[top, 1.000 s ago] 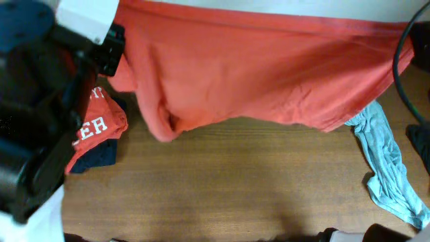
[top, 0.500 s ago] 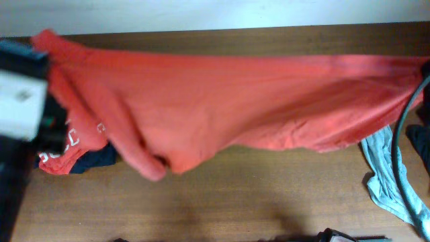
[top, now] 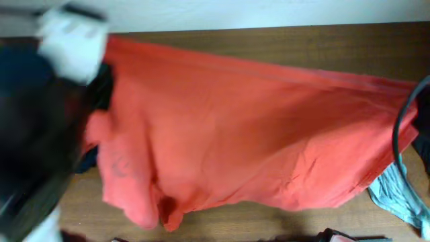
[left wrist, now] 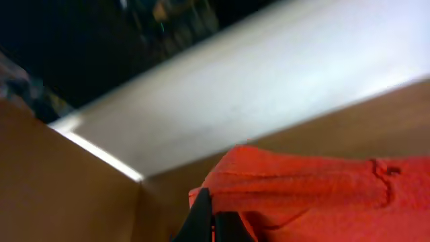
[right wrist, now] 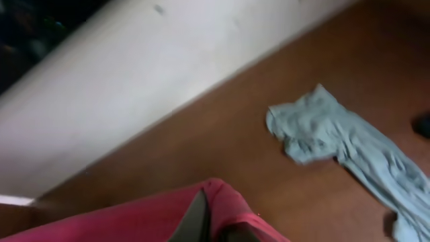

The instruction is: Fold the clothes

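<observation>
Both ends are pinched tight: your left gripper (left wrist: pixel 213 222) and right gripper (right wrist: pixel 211 225) are each clamped on the orange-red shirt (top: pixel 228 141), which is stretched above the table (top: pixel 269 37). I'd lower both ends level so it lands flat. The overhead view blurs the grips, but the wrist cams show them. No view shows the whole grey-blue shirt (right wrist: pixel 349 148), lying beside the orange-red shirt's right end.

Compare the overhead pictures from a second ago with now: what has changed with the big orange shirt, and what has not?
The orange-red shirt, held stretched by the left pincer and right pincer, has swung toward the near table edge. Its hanging hem now nearly reaches the bottom of the overhead view, hiding the folded pile at left. Both pincers stay shut on it. The grey-blue shirt has not moved.
</observation>
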Available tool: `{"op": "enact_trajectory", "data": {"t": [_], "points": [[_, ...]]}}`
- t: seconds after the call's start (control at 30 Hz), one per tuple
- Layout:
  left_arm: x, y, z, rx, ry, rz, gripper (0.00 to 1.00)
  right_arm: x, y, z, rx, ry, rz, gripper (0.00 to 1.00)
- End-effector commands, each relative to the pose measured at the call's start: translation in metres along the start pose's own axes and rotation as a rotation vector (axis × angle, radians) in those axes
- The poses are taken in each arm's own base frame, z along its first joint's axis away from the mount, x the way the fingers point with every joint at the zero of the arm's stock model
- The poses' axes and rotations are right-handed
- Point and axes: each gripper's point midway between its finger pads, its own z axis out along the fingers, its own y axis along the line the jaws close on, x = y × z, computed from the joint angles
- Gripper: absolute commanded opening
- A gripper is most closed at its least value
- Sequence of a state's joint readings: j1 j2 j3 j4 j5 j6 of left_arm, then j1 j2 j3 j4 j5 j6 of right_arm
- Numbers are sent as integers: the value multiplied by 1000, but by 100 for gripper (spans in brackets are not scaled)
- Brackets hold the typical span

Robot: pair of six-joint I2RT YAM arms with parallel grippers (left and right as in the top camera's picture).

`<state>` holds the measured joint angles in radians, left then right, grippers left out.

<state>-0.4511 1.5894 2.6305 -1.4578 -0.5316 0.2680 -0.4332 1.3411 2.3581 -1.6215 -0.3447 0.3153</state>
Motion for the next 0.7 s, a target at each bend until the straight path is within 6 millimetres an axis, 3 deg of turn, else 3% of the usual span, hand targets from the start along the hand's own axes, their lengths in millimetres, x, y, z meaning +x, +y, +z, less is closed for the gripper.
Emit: {"op": "enact_trajectory", "data": {"t": [0.0, 0.03, 0.07, 0.17, 0.2, 0.23, 0.27, 0.3, 0.33, 0.4, 0.53, 0.67], "points": [[25, -27, 85, -2, 192, 25, 1, -6, -43, 57, 159, 126, 36, 4], [30, -35, 102, 18, 223, 32, 1, -6, -48, 70, 168, 158, 33, 4], [40, -47, 132, 42, 273, 41, 1, -5, -56, 90, 181, 208, 37, 4], [59, -63, 191, 40, 348, 58, 8, -6, -72, 137, 201, 288, 52, 5], [65, -67, 212, 35, 361, 67, 13, -10, -76, 156, 195, 300, 30, 13], [68, -69, 228, 28, 364, 74, 22, -15, -81, 177, 189, 300, 1, 29], [73, -69, 248, 14, 366, 83, 49, -20, -85, 194, 186, 297, -12, 52], [75, -64, 262, -24, 366, 82, 60, -24, -90, 208, 184, 294, -22, 63], [79, -56, 271, -67, 373, 78, 62, -26, -96, 220, 191, 294, -20, 66], [85, -39, 273, -128, 391, 73, 63, -26, -103, 232, 193, 303, -8, 72], [71, -7, 244, -152, 347, 14, 73, -31, -106, 227, 189, 286, -17, 77], [48, -20, 207, 46, 244, -39, 75, -35, -98, 213, 180, 260, -27, 82]]}}
